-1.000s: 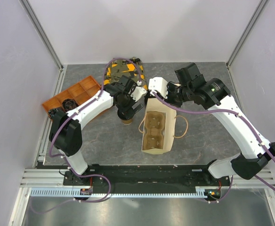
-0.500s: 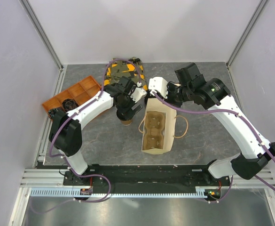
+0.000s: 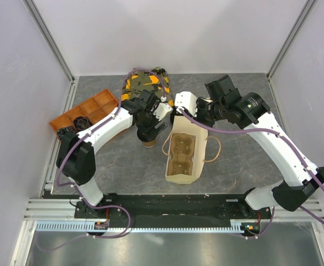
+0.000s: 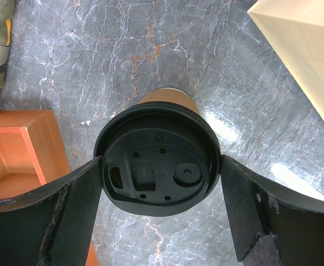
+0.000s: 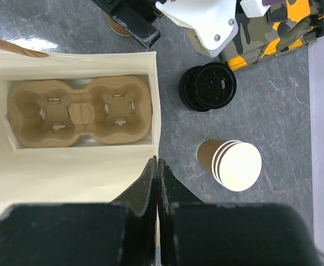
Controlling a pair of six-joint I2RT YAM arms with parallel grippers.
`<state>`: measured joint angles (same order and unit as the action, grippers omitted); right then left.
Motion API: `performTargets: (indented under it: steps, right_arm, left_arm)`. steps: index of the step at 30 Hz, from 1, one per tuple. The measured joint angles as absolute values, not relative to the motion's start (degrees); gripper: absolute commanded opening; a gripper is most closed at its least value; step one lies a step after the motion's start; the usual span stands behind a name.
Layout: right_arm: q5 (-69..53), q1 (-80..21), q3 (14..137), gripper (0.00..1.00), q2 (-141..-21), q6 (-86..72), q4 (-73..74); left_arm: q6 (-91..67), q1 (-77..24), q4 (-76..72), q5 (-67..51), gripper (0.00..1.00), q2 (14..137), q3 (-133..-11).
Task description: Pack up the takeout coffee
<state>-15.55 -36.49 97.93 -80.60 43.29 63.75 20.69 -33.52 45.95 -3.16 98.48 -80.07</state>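
Observation:
The takeout coffee [image 4: 157,173], a brown paper cup with a black lid, stands on the grey marble table. My left gripper [image 4: 162,163] straddles the lid from above with both fingers against its rim. In the top view the cup [image 3: 149,144] shows under the left gripper [image 3: 150,132], just left of the paper bag [image 3: 179,175]. The cream bag [image 5: 67,183] lies open with a two-hole cardboard cup carrier [image 5: 78,111] inside. My right gripper [image 5: 158,166] is shut on the bag's rim at its far end [image 3: 176,119].
A loose black lid [image 5: 207,87] and a stack of lidless tan cups [image 5: 234,165] sit behind the bag. A camouflage pouch [image 3: 145,83] lies at the back. An orange divided tray [image 3: 84,111] stands far left, its corner close to the cup [image 4: 12,155].
The bag's near end has swung slightly left under the right gripper's hold. The left gripper has shifted a little over the cup.

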Motion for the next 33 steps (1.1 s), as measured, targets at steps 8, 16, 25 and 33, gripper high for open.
performTargets:
  steps: [8, 16, 25, 33]
  right_arm:
    - [-15.55, -36.49, 97.86, 0.00, -80.60, 42.83, 63.59]
    - [-15.62, -36.51, 97.17, 0.00, -80.60, 41.63, 63.37]
    - [-15.66, -36.49, 96.77, 0.00, -81.54, 38.46, 63.37]
    - [-15.88, -36.49, 96.77, 0.00, -83.46, 34.57, 63.37]
  left_arm:
    - [20.69, -33.58, 46.72, -3.09, 0.69, 95.31, -80.07]
    - [20.69, -33.54, 51.68, -3.05, 0.69, 91.13, -83.50]
    - [20.45, -32.62, 59.27, -2.33, 0.68, 85.41, -101.49]
    - [21.02, -32.34, 62.33, -1.98, 0.67, 79.64, -112.03]
